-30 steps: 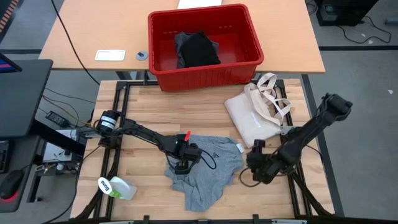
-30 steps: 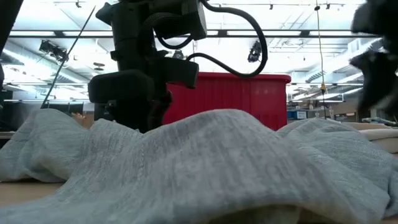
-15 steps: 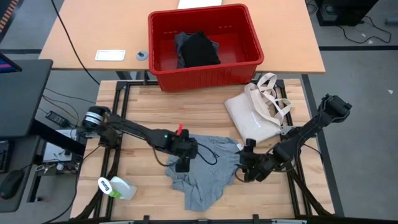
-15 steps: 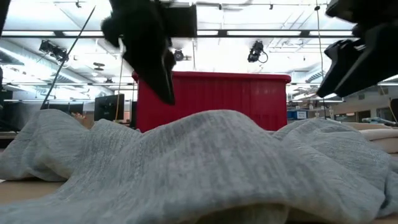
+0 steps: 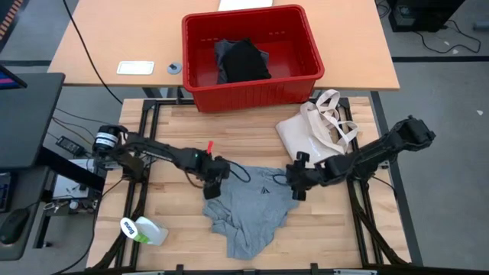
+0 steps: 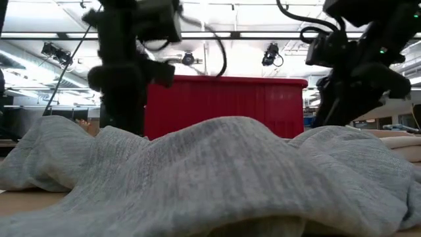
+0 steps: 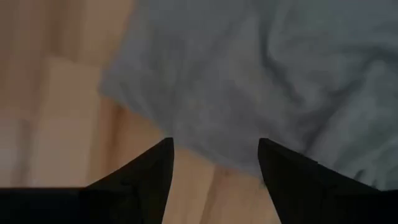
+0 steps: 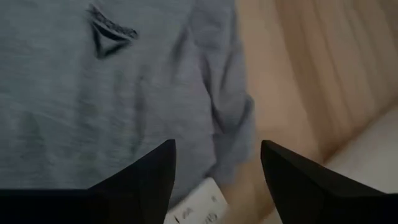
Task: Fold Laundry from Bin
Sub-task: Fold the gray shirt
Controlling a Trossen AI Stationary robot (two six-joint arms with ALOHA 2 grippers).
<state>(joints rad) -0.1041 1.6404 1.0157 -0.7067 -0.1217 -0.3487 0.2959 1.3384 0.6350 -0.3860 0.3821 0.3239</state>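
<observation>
Spreading both sets of jaws wide, I hold nothing yet — the left gripper (image 5: 213,186) hangs over the upper left edge of the grey T-shirt (image 5: 252,210), the right gripper (image 5: 296,183) over its upper right edge near the white tag. The shirt lies crumpled on the wooden table (image 5: 176,137), chest mark up, with the cream tote bag (image 5: 313,141) just beside it. A black garment (image 5: 243,61) waits in the red bin (image 5: 252,88) — so I judge this the flattening step. Next I'd pinch both corners and pull outward evenly.
</observation>
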